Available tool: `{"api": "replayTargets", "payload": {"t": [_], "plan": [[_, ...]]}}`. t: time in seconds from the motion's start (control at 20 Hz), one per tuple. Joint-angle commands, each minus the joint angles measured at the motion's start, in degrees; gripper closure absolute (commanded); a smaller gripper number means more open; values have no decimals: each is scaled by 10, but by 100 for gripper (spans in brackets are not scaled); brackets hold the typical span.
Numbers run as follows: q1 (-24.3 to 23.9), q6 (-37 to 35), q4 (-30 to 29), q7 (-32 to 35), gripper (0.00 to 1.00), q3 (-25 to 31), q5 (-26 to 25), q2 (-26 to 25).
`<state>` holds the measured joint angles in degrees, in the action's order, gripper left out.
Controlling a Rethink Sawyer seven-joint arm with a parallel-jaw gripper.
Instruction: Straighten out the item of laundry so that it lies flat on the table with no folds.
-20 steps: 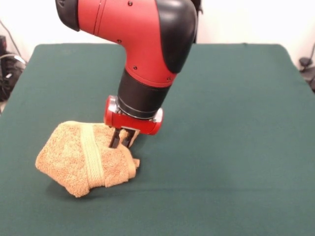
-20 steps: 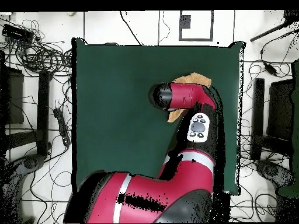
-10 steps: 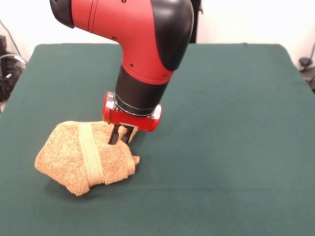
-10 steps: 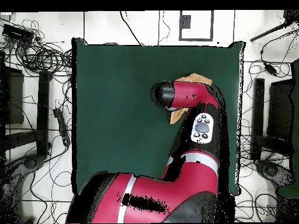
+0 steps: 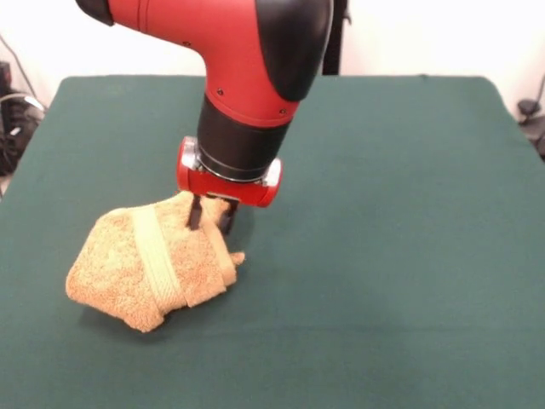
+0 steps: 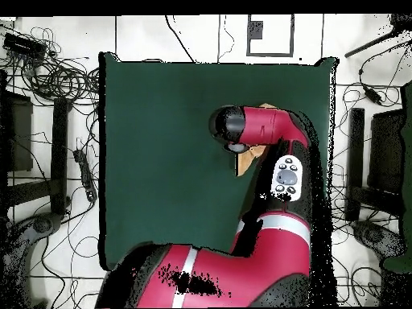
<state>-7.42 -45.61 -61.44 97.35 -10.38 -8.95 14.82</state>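
Front view shows the towel [image 5: 153,266] bunched at lower left of the desk [image 5: 392,256], its top edge between the parting fingers of the gripper [image 5: 211,215]. Best to lift slowly, then drag toward bare cloth so folds unroll rather than bunch.

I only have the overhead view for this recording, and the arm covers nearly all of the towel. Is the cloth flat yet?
Observer: No. From the front, the towel is a bunched heap with its paler band wrapping over the top.
Operator: Where is the gripper on it?
Observer: The gripper is down at the heap's far upper edge, on the side nearest the pedestal.
Operator: Does it have cloth?
Observer: Its fingers are parting around a raised peak of terry; the rest of the towel rests on the table.
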Motion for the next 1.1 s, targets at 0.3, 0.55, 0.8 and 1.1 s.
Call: {"api": "replayTargets", "payload": {"t": [0.3, 0.55, 0.8, 1.1], "plan": [[-15, -128, -32, -146, 0, 125, -32, 10], [-23, -167, -22, -152, 0, 141, -38, 14], [-26, -144, -17, -124, 0, 148, -44, 4], [-23, -110, -15, -47, 0, 144, -47, -16]]}}
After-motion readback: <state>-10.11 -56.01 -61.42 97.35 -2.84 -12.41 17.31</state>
